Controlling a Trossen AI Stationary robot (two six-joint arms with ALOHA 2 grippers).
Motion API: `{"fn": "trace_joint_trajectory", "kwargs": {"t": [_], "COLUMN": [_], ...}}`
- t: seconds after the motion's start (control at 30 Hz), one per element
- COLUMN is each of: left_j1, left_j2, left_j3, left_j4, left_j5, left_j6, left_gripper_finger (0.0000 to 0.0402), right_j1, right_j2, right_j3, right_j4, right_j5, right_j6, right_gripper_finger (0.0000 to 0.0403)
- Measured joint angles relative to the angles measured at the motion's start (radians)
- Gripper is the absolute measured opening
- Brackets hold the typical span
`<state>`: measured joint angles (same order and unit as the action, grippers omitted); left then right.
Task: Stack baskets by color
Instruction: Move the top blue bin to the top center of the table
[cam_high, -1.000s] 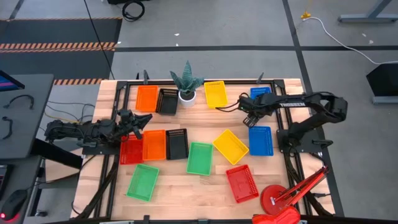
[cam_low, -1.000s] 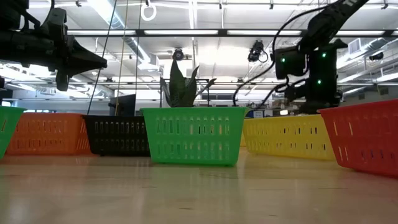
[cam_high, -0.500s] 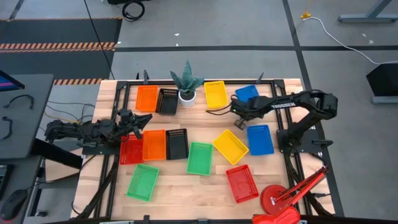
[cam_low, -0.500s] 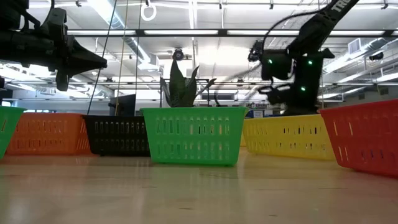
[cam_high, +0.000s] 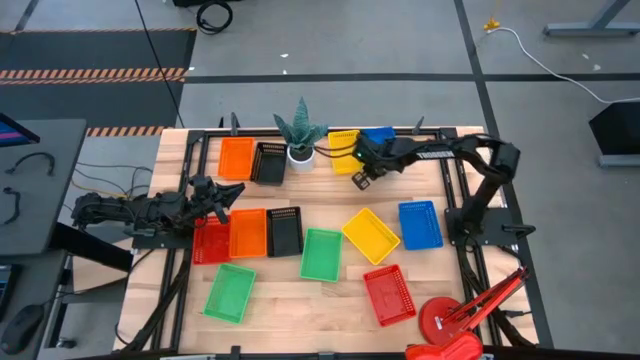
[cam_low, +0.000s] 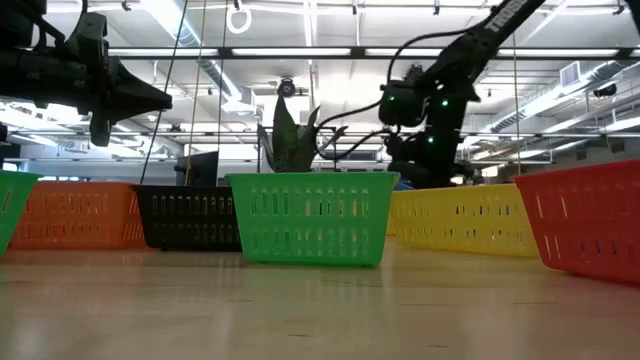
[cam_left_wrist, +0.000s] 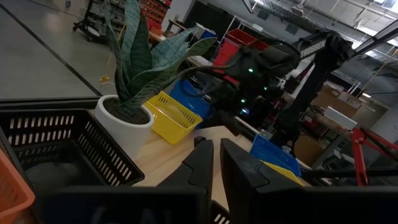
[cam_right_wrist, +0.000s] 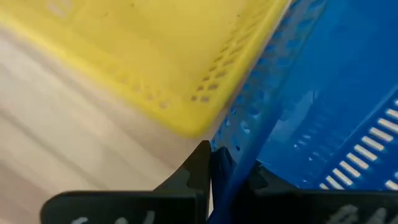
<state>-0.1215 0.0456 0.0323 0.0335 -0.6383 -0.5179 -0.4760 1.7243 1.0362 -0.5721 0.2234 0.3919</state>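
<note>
My right gripper (cam_high: 366, 156) is at the table's far edge, shut on a blue basket (cam_high: 379, 134). This basket sits right beside a yellow basket (cam_high: 343, 150), whose rim (cam_right_wrist: 186, 118) shows next to the blue wall in the right wrist view. A second blue basket (cam_high: 419, 224) and a second yellow basket (cam_high: 371, 235) lie flat on the table nearer the front. My left gripper (cam_high: 224, 195) waits shut and level at the table's left, touching nothing. My right gripper pinches one mesh side wall of the blue basket (cam_right_wrist: 231, 163) between its two fingers, one inside the basket and one outside. The fingers come steeply from above. The basket sits tilted in the hold; whether it touches the yellow basket I cannot tell.
Orange (cam_high: 237, 157) and black (cam_high: 268, 162) baskets and a potted plant (cam_high: 300, 135) stand along the far edge. Red (cam_high: 211, 242), orange (cam_high: 248, 232), black (cam_high: 285, 230) and green (cam_high: 322, 254) baskets fill the middle. A green (cam_high: 230, 292) and a red basket (cam_high: 390, 294) lie near the front, a red lamp (cam_high: 450, 320) at front right.
My right gripper has travelled along the far edge toward the table's left, tipping more steeply downward. It has taken the blue basket from the far right corner over to the yellow basket. The left arm has kept still.
</note>
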Motion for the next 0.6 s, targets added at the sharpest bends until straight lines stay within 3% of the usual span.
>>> {"fn": "trace_joint_trajectory", "kwargs": {"t": [0.33,0.6], "left_j1": [0.000,0.000], "left_j2": [0.000,0.000], "left_j3": [0.000,0.000], "left_j4": [0.000,0.000], "left_j5": [0.000,0.000], "left_j6": [-0.002,-0.003], "left_gripper_finger": [0.0034,0.0037], "right_j1": [-0.006,0.011], "right_j2": [0.050,-0.040], "right_j3": [0.104,0.105], "right_j4": [-0.031,-0.056], "right_j5": [-0.071,-0.006], "right_j6": [-0.053,-0.070], "right_gripper_finger": [0.0080,0.0146]}}
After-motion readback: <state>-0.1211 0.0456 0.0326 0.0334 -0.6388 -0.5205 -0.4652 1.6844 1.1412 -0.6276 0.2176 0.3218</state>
